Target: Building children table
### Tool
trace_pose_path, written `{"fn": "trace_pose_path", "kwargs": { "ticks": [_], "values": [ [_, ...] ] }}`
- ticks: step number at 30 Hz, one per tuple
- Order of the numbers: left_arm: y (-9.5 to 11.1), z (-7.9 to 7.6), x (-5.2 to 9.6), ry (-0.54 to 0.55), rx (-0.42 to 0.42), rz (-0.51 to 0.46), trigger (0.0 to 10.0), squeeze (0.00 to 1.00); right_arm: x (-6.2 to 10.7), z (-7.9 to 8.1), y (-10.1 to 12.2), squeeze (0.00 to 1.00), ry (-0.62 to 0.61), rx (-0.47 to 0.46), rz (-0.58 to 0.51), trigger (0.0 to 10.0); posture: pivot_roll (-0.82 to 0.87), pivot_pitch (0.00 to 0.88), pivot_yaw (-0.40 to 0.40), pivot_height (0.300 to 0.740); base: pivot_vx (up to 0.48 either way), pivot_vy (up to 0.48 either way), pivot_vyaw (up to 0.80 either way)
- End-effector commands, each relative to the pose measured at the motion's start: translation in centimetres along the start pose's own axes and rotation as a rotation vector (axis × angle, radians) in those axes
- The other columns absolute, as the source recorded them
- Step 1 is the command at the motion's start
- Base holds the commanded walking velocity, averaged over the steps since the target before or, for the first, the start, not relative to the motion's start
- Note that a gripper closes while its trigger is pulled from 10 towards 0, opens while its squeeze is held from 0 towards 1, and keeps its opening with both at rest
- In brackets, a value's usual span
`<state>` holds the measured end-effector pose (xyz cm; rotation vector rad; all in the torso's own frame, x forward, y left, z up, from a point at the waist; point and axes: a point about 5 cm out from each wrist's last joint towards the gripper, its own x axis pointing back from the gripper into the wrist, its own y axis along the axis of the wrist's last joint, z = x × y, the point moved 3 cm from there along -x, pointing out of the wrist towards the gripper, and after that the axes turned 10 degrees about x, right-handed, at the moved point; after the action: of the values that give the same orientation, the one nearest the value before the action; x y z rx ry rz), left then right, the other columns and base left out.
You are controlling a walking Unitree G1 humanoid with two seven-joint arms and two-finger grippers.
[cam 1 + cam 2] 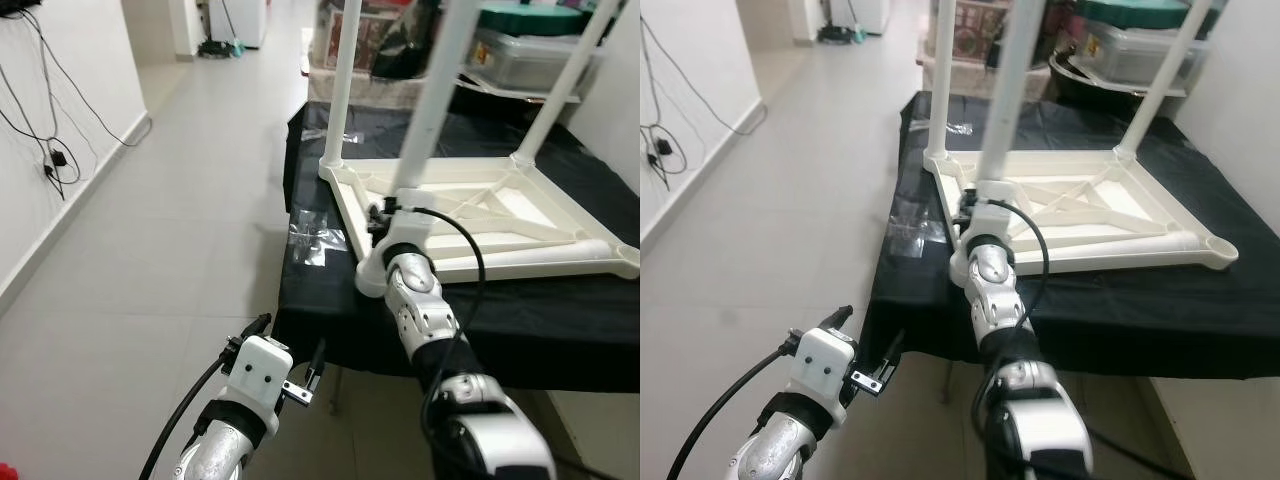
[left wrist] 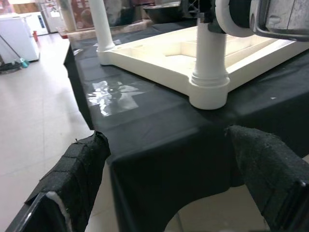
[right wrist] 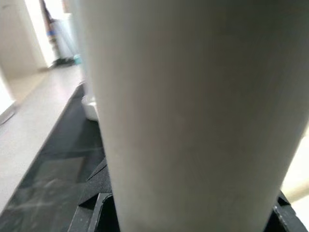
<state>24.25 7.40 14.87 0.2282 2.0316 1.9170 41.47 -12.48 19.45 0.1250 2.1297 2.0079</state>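
A home hallway: pale glossy floor tiles (image 1: 150,230) run toward the upper left of the frame, black cables (image 1: 45,110) hang down a white wall, and lidded plastic storage bins (image 1: 535,50) crowd the upper right.

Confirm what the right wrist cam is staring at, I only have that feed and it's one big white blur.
Observer: That's a white table leg; the right gripper is at its base, on the near corner of the upside-down tabletop.
Operator: How many legs are in?
Observer: Three stand upright in the corners; the near right corner socket is still open.
Operator: Left arm?
Observer: The left gripper hangs open at the edge of the black cloth, holding nothing.
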Motion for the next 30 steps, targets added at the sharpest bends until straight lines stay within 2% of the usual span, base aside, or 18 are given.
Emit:
{"fn": "trace_pose_path", "kwargs": {
  "ticks": [1,2,3,4,6,7,12,13,14,15,17,20,21,23,24,25,27,30],
  "values": [
    [-0.5,-0.2,0.1,-0.010,0.004,0.019,10.0,0.00,0.9,-0.3,-2.0,0.00,-0.085,-0.036,0.100,0.0,0.12,0.120,-0.097,0.740,0.000,0.000,0.00],
    [-0.5,-0.3,0.1,-0.011,0.005,0.020,10.0,0.00,1.2,1.0,-1.6,0.00,-0.069,-0.064,0.092,3.5,0.12,0.120,-0.097,0.740,0.000,0.000,0.00],
    [-0.5,-0.3,0.1,-0.011,0.005,0.020,10.0,0.00,1.2,1.0,-1.6,0.00,-0.069,-0.064,0.092,3.5,0.12,0.120,-0.097,0.740,0.000,0.000,0.00],
    [-0.5,-0.3,0.1,-0.012,0.005,0.020,10.0,0.00,1.3,2.0,-1.3,0.00,-0.033,-0.077,0.079,10.0,0.12,0.117,-0.100,0.740,0.000,0.000,0.00],
    [-0.6,-0.3,0.1,-0.012,0.005,0.020,10.0,0.00,1.3,2.5,-1.0,0.00,-0.019,-0.072,0.060,10.0,0.12,0.117,-0.100,0.740,0.000,0.000,0.00],
    [-0.6,-0.4,0.1,-0.013,0.005,0.020,10.0,0.00,1.3,3.0,-0.5,1.00,0.003,-0.074,0.030,10.0,0.12,0.113,-0.100,0.740,0.000,0.000,0.00],
    [-0.6,-0.4,0.1,-0.012,0.006,0.020,10.0,0.00,1.0,3.2,0.3,1.00,0.039,-0.090,-0.020,10.0,0.12,0.110,-0.099,0.740,0.000,0.000,0.00],
    [-0.6,-0.4,0.1,-0.011,0.006,0.020,10.0,0.00,0.7,3.0,0.3,0.00,0.068,-0.129,-0.020,10.0,0.12,0.107,-0.097,0.740,0.000,0.000,0.00],
    [-0.6,-0.4,0.1,-0.011,0.007,0.019,10.0,0.00,0.2,2.7,0.9,0.00,0.163,-0.161,-0.058,10.0,0.12,0.106,-0.095,0.740,0.000,0.000,0.00],
    [-0.6,-0.4,0.1,-0.011,0.007,0.019,10.0,0.00,0.2,2.7,0.9,0.00,0.163,-0.161,-0.058,10.0,0.12,0.106,-0.095,0.740,0.000,0.000,0.00],
    [-0.6,-0.4,0.0,-0.014,0.010,0.018,10.0,0.00,-0.3,2.1,1.6,0.00,0.360,-0.219,-0.101,10.0,0.11,0.102,-0.094,0.740,0.000,0.000,0.00],
    [-0.6,-0.4,0.0,-0.015,0.010,0.018,10.0,0.00,-0.3,2.0,1.8,0.00,0.411,-0.232,-0.110,10.0,0.11,0.102,-0.094,0.740,0.000,0.000,0.00],
    [-0.6,-0.5,-0.1,-0.017,0.012,0.018,10.0,0.00,0.3,2.6,1.4,0.00,0.621,-0.219,-0.101,10.0,0.12,0.095,-0.097,0.740,0.000,0.000,0.00],
    [-0.6,-0.5,-0.1,-0.017,0.012,0.018,10.0,0.00,0.3,2.6,1.4,0.00,0.621,-0.219,-0.101,10.0,0.12,0.095,-0.097,0.740,0.000,0.000,0.00],
    [-0.6,-0.5,-0.1,-0.019,0.014,0.017,10.0,0.00,1.3,3.1,1.2,0.00,0.850,-0.190,-0.093,10.0,0.12,0.093,-0.093,0.740,0.000,0.000,0.00],
    [-0.6,-0.5,-0.1,-0.019,0.014,0.017,10.0,0.00,1.3,3.1,1.2,0.00,0.850,-0.190,-0.093,10.0,0.12,0.093,-0.093,0.740,0.000,0.000,0.00],
    [-0.6,-0.7,-0.2,-0.025,0.017,0.015,10.0,0.00,3.1,3.9,1.3,0.00,1.200,-0.153,-0.076,10.0,0.12,0.094,-0.095,0.740,0.000,0.000,0.00],
    [-0.6,-0.8,-0.2,-0.027,0.017,0.014,10.0,0.00,3.6,4.5,1.5,0.00,1.308,-0.135,-0.075,10.0,0.12,0.094,-0.096,0.740,0.000,0.000,0.00]
  ]
}}
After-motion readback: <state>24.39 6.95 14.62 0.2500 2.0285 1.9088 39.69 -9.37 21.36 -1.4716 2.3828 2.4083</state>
